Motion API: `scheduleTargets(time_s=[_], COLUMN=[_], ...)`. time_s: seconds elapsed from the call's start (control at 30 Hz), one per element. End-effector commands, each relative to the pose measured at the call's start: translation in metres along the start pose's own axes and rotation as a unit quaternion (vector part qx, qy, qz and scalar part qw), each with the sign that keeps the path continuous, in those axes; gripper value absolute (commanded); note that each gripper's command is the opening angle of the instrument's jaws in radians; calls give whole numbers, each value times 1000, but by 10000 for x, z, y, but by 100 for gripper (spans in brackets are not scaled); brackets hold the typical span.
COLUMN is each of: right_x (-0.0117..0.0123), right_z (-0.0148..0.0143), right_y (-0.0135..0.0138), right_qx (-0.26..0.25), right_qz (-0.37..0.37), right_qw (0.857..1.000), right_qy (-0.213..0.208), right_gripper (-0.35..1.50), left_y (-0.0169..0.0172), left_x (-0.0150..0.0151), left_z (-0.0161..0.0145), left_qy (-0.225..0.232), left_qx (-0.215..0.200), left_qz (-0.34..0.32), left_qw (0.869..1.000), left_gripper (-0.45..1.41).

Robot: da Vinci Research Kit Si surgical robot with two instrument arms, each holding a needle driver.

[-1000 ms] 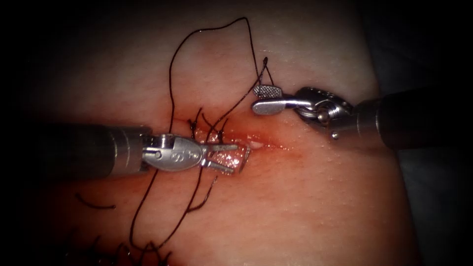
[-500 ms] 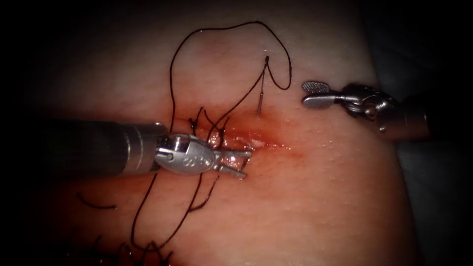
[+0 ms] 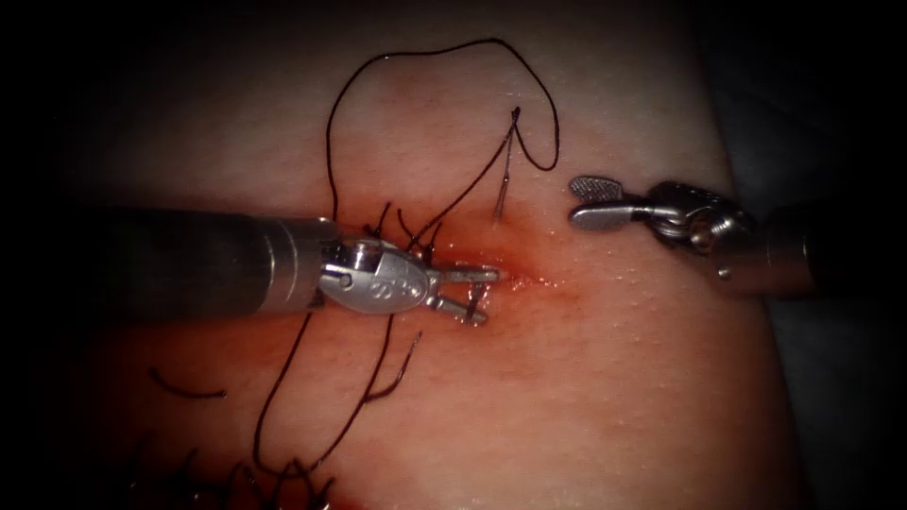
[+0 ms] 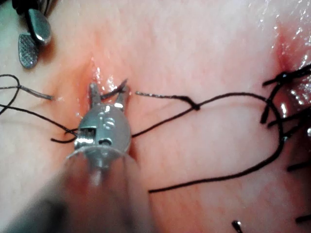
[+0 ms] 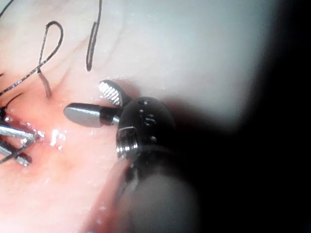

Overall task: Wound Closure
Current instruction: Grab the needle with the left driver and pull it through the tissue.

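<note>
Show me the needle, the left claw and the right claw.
needle (image 3: 504,189), endoscope view, on its bare shaft above the cut.
left claw (image 3: 470,292), endoscope view, between its open tips.
right claw (image 3: 591,201), endoscope view, between its open tips.

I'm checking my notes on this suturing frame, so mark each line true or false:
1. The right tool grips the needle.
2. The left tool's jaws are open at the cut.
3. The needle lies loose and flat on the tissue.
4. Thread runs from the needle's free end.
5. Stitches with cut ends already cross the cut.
1. False. The right tool has open jaws and holds nothing; the needle stands apart from it.
2. True. The left tool is spread open over the cut, closed on nothing.
3. False. The needle stands up with its lower end in the tissue.
4. True. The thread leaves its upper end.
5. True. The stitches sit by the left tool.
</note>
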Motion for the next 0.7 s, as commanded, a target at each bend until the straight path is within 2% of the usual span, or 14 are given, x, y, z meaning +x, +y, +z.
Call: scheduleTargets(time_s=[0.03,0.07,0.13,0.2,0.27,0.37,0.43,0.5,0.53,0.6,0.67,0.7], right_x=[-7,-8,-8,-8,-7,-7,-7,-9,-11,-14,-17,-19], right_z=[9,10,11,11,12,13,14,14,15,17,18,20], right_y=[1,1,2,3,2,0,-2,-4,-7,-11,-15,-19], right_qx=[1,1,0,0,-1,9,4,6,9,6,-1,-9], right_qz=[0,0,-1,-1,-21,-60,-87,-102,-126,-153,-177,-202], right_qw=[1000,1000,1000,1000,1000,998,996,994,991,987,982,975], right_qy=[0,1,1,1,2,-11,-24,-32,-37,-47,-67,-94], right_gripper=[103,101,101,101,109,121,131,133,133,133,133,133], left_y=[-1,-1,0,0,-2,-3,-5,-6,-7,-8,-9,-11], left_x=[-2,-2,0,4,10,17,22,26,31,35,38,41], left_z=[7,7,7,5,2,-1,-3,-4,-4,-5,-5,-6], left_qy=[0,0,1,11,25,42,56,64,70,73,75,75], left_qx=[0,0,-2,-18,-32,-46,-60,-74,-90,-105,-114,-122], left_qz=[0,0,0,3,-14,-66,-120,-184,-258,-324,-353,-386], left_qw=[1000,1000,1000,1000,999,996,989,978,959,937,925,911], left_gripper=[7,-3,-45,-45,-45,-45,-45,-45,-45,-45,-45,-45])
